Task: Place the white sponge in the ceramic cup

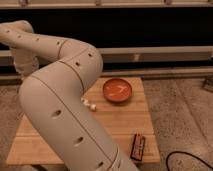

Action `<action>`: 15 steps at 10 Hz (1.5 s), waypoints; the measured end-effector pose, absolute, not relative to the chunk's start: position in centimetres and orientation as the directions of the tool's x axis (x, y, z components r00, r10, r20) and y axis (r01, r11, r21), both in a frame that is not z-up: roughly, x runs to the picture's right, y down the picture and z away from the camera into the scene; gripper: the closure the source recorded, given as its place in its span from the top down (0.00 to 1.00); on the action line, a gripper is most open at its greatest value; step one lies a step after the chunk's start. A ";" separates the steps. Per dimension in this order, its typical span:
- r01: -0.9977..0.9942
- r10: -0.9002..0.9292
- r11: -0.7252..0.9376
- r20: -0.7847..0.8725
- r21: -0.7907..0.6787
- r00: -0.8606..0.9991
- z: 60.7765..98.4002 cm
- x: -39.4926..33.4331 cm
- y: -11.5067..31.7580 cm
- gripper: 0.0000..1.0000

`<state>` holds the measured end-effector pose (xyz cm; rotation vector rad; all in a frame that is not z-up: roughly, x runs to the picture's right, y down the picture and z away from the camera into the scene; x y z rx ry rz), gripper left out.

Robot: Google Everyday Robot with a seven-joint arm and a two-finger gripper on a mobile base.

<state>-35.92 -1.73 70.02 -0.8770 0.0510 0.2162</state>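
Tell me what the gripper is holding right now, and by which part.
It cannot be told. The gripper sits at the far left of the wooden table, hidden behind the arm; neither sponge nor cup shows.

Fig.: light was warm & dim; table [120,125] glowed evenly, bkgd nearly black; my gripper was hidden behind my arm [60,115], left.

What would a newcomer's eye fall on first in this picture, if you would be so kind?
First, the big white perforated robot arm, sweeping from the bottom centre up to the left edge and covering the left half of the light wooden table. Next, the wide orange-red bowl near the table's far edge, then the small dark rectangular packet at its near right corner. The gripper is out of sight, somewhere at the left.
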 end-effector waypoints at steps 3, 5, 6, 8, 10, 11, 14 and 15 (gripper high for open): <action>-0.175 0.163 0.658 -0.089 -0.732 0.983 69.7 -38.7 -2.0 0.00; -0.166 0.161 0.667 -0.076 -0.727 0.984 69.9 -39.6 -1.9 0.00; -0.152 0.153 0.670 -0.065 -0.726 0.986 69.8 -40.3 -1.6 0.00; -0.130 0.139 0.674 -0.048 -0.727 0.989 69.6 -41.1 -1.3 0.00; -0.130 0.140 0.672 -0.048 -0.729 0.989 69.7 -41.4 -0.9 0.00; -0.136 0.146 0.671 -0.049 -0.729 0.988 69.8 -41.1 -1.2 0.00; -0.132 0.139 0.670 -0.051 -0.731 0.989 70.5 -40.7 -1.4 0.19; -0.134 0.141 0.669 -0.051 -0.731 0.989 70.3 -40.9 -1.1 0.24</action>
